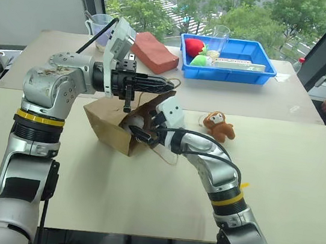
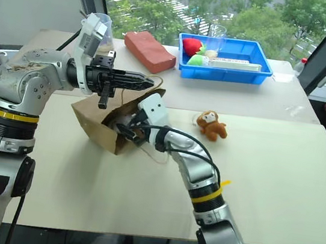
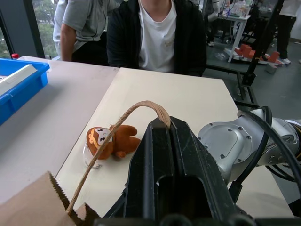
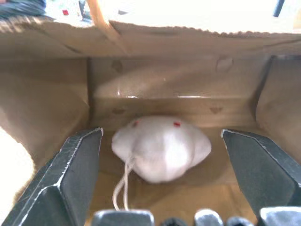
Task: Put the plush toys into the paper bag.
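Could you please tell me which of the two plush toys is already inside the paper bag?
The white rounded plush toy lies inside the brown paper bag; the brown monkey plush toy sits outside.

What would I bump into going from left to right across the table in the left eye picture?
Paper bag → brown monkey toy. Along the far side: clear cup → reddish-brown block → blue tray.

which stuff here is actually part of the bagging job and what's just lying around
Part of the job:
- paper bag, its handle pinched by the left gripper
- white plush toy, inside the bag
- brown monkey toy, on the table
- right gripper, open at the bag mouth

Lying about:
- blue tray
- reddish block
- measuring jug
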`<state>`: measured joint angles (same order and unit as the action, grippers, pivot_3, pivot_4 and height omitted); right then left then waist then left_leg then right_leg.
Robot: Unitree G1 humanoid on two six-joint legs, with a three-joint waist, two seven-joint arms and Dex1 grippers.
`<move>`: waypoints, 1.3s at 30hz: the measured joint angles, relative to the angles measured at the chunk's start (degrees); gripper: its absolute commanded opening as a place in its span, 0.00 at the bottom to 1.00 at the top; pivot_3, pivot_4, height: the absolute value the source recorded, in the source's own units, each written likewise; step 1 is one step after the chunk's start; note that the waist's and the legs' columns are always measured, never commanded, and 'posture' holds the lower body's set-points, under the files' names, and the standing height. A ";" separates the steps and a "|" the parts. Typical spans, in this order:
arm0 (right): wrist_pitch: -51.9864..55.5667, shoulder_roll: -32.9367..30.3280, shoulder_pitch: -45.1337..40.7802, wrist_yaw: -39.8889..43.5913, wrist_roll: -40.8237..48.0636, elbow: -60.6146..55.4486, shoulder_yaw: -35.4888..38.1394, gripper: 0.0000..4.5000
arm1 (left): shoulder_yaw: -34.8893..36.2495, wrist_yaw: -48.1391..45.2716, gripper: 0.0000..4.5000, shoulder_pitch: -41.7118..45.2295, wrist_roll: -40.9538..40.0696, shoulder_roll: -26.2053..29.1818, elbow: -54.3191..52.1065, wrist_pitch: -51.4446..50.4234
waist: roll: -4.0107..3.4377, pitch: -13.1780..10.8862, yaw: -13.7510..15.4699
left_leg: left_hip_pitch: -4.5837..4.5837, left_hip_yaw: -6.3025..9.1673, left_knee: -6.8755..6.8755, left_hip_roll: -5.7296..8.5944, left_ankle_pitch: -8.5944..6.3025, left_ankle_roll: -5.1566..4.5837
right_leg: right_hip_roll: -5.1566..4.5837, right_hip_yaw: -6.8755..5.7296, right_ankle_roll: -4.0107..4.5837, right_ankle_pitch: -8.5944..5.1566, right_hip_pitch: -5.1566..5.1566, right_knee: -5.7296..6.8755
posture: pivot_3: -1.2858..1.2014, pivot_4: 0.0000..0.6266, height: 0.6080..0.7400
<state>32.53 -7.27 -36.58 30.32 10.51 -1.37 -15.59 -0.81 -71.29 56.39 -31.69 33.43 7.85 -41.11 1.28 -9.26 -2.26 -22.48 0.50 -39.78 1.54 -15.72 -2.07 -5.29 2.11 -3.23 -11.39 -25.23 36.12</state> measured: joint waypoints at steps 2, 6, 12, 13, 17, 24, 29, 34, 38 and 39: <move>-0.29 -4.07 2.54 0.72 -0.06 -2.76 1.72 1.00 | 0.01 -0.09 0.00 0.01 0.00 0.13 0.05 0.00 | 0.00 0.00 0.34 | -0.03 0.01 -0.02 0.02 -0.01 -0.02 | -0.05 -0.02 0.00 0.00 0.02 -0.03 | 0.52 0.24 1.00; -0.27 -16.01 10.38 2.38 -0.09 -8.97 9.20 1.00 | 0.27 -0.18 0.00 -0.09 0.00 1.01 0.16 0.00 | 0.00 0.00 1.06 | -0.07 -0.05 -0.03 0.07 -0.04 -0.07 | -0.06 -0.02 -0.01 0.00 0.03 -0.15 | 0.52 0.24 1.00; -1.15 -22.48 9.97 -0.03 -1.47 -3.41 16.26 1.00 | 0.49 -0.19 0.00 -0.14 -0.01 0.98 0.11 -0.01 | 0.02 -0.01 0.35 | 0.11 -0.31 -0.03 -0.05 -0.04 -0.07 | 0.03 0.16 0.00 0.00 0.11 -0.18 | 0.52 0.24 1.00; -1.28 -22.86 8.88 -0.76 -2.08 -0.45 16.96 1.00 | 0.49 -0.20 0.00 -0.16 -0.01 0.96 0.08 -0.01 | 0.02 -0.01 0.29 | 0.13 -0.33 -0.02 -0.04 -0.04 -0.07 | 0.01 0.20 0.00 0.00 0.11 -0.23 | 0.52 0.24 1.00; -2.27 -22.31 5.37 -0.81 -2.45 10.43 17.88 1.00 | 0.48 -0.25 0.00 -0.16 0.03 0.91 0.18 0.11 | 0.03 -0.01 0.04 | 0.13 -0.33 -0.02 -0.09 -0.04 -0.07 | 0.04 0.21 0.01 0.00 0.12 -0.15 | 0.52 0.24 1.00; -3.50 -20.79 1.96 1.07 -2.42 19.76 17.53 0.83 | 0.43 -0.32 0.00 -0.15 0.05 0.82 0.34 1.01 | 0.02 -0.01 -0.03 | 0.03 -0.33 0.00 -0.14 -0.07 -0.12 | -0.01 0.21 0.00 0.01 0.07 -0.14 | 0.52 0.24 1.00; -4.21 -20.50 1.61 2.67 -2.32 19.89 17.54 0.42 | 0.44 -0.24 0.00 -0.15 0.04 1.01 0.34 1.00 | 0.02 -0.01 0.01 | 0.03 -0.32 0.00 -0.15 -0.07 -0.13 | -0.01 0.20 -0.01 0.01 0.08 -0.16 | 0.52 0.24 1.00; -4.65 -20.62 1.74 3.55 -1.78 19.07 18.63 0.07 | 0.43 -0.17 0.00 -0.15 0.04 1.02 0.34 1.00 | 0.02 -0.01 -0.01 | 0.03 -0.32 -0.01 -0.15 -0.07 -0.12 | -0.01 0.20 -0.01 0.01 0.08 -0.14 | 0.52 0.24 1.00; -2.69 -21.58 2.66 5.87 1.26 12.31 19.13 0.01 | 0.43 -0.19 0.00 -0.13 0.05 1.04 0.35 1.00 | 0.02 -0.02 -0.04 | 0.03 -0.31 -0.01 -0.17 -0.07 -0.13 | 0.01 0.20 -0.01 0.01 0.06 -0.13 | 0.52 0.24 1.00; -0.59 -22.11 3.05 6.98 2.70 9.29 19.11 0.01 | 0.40 -0.21 0.00 -0.12 0.05 1.04 0.39 1.00 | 0.02 -0.02 -0.03 | 0.02 -0.31 0.00 -0.17 -0.07 -0.13 | 0.00 0.20 -0.01 0.01 0.05 -0.13 | 0.52 0.24 1.00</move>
<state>31.94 -29.38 -33.53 37.30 13.22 7.92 3.52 -0.41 -71.50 56.27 -31.64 34.47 8.24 -40.11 1.29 -9.27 -2.28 -22.46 0.19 -39.78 1.37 -15.80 -2.20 -5.29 2.31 -3.24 -11.38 -25.18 35.99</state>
